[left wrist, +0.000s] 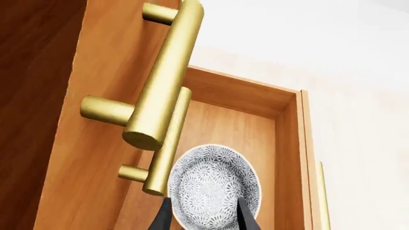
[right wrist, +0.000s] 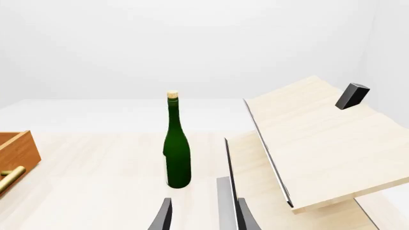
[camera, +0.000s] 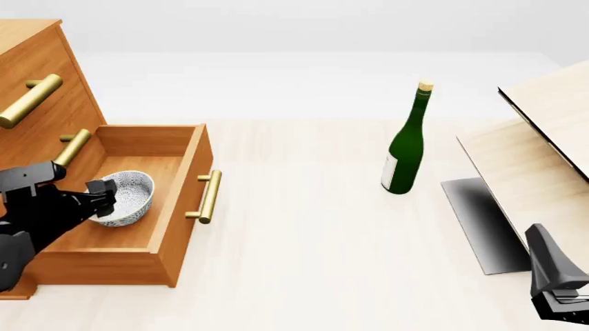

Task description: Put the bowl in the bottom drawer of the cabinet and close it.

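Observation:
The cabinet (camera: 46, 62) stands at the far left with its bottom drawer (camera: 192, 172) pulled wide open. The bowl (camera: 127, 196) sits inside that drawer, opening upward. My left gripper (camera: 103, 195) is open at the bowl's near-left rim. In the left wrist view the bowl (left wrist: 214, 184) shows face-on on the drawer's wooden floor (left wrist: 236, 120), between the spread fingers (left wrist: 161, 218) of the left gripper (left wrist: 204, 218). My right gripper (camera: 559, 293) hangs open and empty at the near right; its own view shows the right gripper (right wrist: 204, 218) above bare table.
A tall green bottle (camera: 405, 148) stands right of centre. Pale wood slanted panels (camera: 543, 158) fill the right side, with a dark block (right wrist: 351, 96) on one. The drawer's brass handle (camera: 210, 196) sticks out towards the middle. Upper drawer handles (left wrist: 163, 81) hang close above the left gripper.

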